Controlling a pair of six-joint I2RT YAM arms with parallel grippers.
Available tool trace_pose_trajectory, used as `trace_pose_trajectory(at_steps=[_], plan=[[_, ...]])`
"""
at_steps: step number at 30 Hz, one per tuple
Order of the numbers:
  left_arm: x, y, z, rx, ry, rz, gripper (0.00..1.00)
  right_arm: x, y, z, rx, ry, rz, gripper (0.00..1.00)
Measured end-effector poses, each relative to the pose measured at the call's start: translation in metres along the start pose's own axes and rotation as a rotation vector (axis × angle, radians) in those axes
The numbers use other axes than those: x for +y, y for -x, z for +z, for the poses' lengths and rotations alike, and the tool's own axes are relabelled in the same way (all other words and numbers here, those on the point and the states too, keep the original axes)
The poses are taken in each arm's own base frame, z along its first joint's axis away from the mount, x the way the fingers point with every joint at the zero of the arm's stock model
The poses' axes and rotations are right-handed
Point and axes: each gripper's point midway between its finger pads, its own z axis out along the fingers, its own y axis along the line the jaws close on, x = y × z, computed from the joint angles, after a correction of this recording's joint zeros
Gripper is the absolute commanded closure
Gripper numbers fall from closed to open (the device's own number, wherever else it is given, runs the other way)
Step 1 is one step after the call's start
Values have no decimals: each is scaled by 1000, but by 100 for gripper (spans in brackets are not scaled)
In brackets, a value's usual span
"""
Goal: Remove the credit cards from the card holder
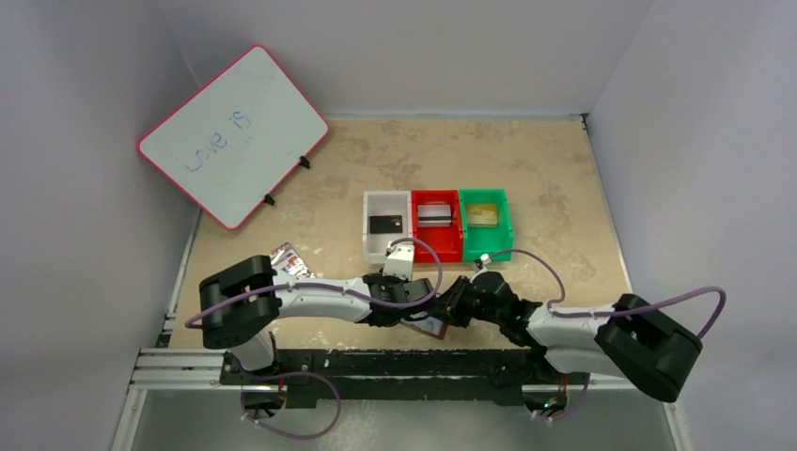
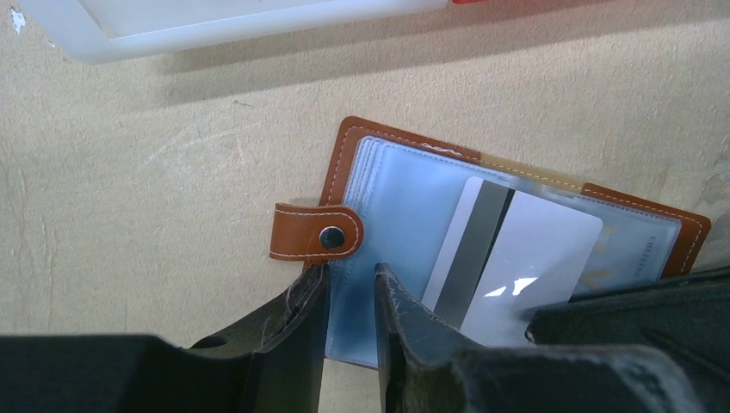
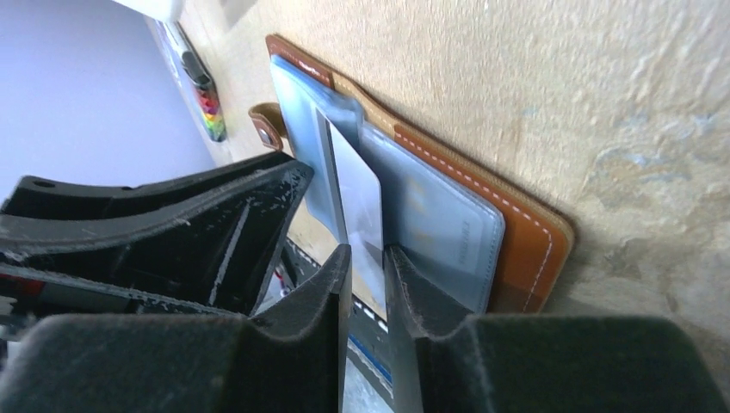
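The card holder (image 2: 516, 215) lies open near the worktop's (image 1: 526, 169) near edge. The left end effector (image 2: 350, 297) is clamped on a clear sleeve (image 2: 387, 215); the right end effector (image 3: 368, 284) straddles a silvery card (image 2: 525, 258), jaws slightly apart.

You see a tan-brown leather card holder (image 2: 379, 142) with pale stitching and bluish clear sleeves; a white card (image 2: 538, 249) with a dark grey stripe; white bin (image 1: 376, 209), red bin (image 1: 436, 246), green bin (image 1: 503, 237).
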Motion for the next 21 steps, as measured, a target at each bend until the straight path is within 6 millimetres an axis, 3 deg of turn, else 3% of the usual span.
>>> trace_pose_trajectory(at_steps=[5, 12, 21], plan=[[-1, 0, 0, 1, -7, -2, 76, 2, 8, 5, -30, 20, 41, 80], [0, 0, -1, -7, -20, -10, 76, 5, 7, 15, -10, 29, 20, 100], [3, -3, -4, -5, -34, -41, 76, 15, 7, 14, -9, 73, -5, 100]])
